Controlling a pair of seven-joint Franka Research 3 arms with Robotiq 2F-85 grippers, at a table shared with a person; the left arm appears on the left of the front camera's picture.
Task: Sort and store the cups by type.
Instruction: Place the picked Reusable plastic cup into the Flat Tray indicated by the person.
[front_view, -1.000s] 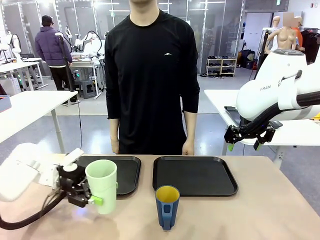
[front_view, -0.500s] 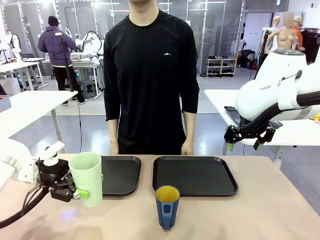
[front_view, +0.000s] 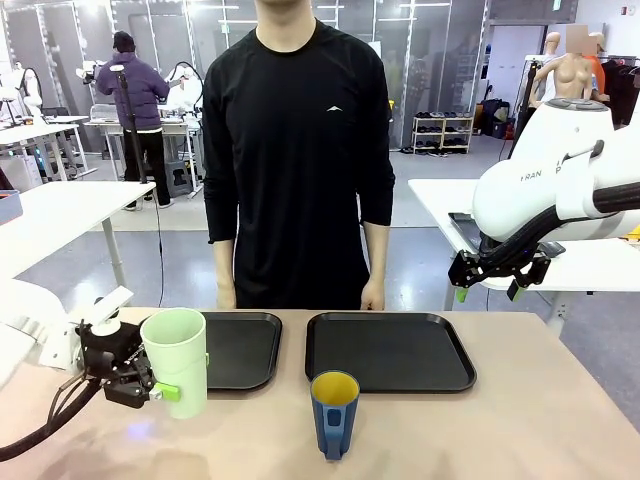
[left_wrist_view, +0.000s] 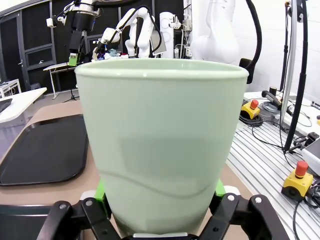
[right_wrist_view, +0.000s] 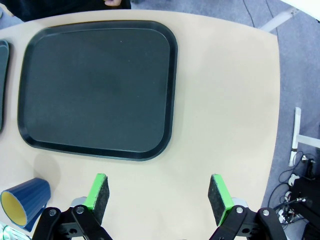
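My left gripper (front_view: 166, 388) is shut on the tall mint-green tumbler (front_view: 177, 358) and holds it upright at the table's left, just left of the left black tray (front_view: 245, 350). In the left wrist view the tumbler (left_wrist_view: 160, 145) stands between the green pads (left_wrist_view: 100, 190). The dark-blue mug (front_view: 334, 413), yellow inside, stands on the table near the front edge, in front of the right black tray (front_view: 390, 352). My right gripper (front_view: 491, 279) hangs open high over the table's right side. Below its open fingers (right_wrist_view: 98, 196) lies bare tabletop.
A person in a black top stands at the far side behind the trays, arms down. Both trays lie bare. Bare tabletop (right_wrist_view: 225, 115) stretches right of the right tray to the table's edge.
My left gripper has carried the tumbler to the left and slightly up over the last second. The mug, the trays and the right arm have stayed put.
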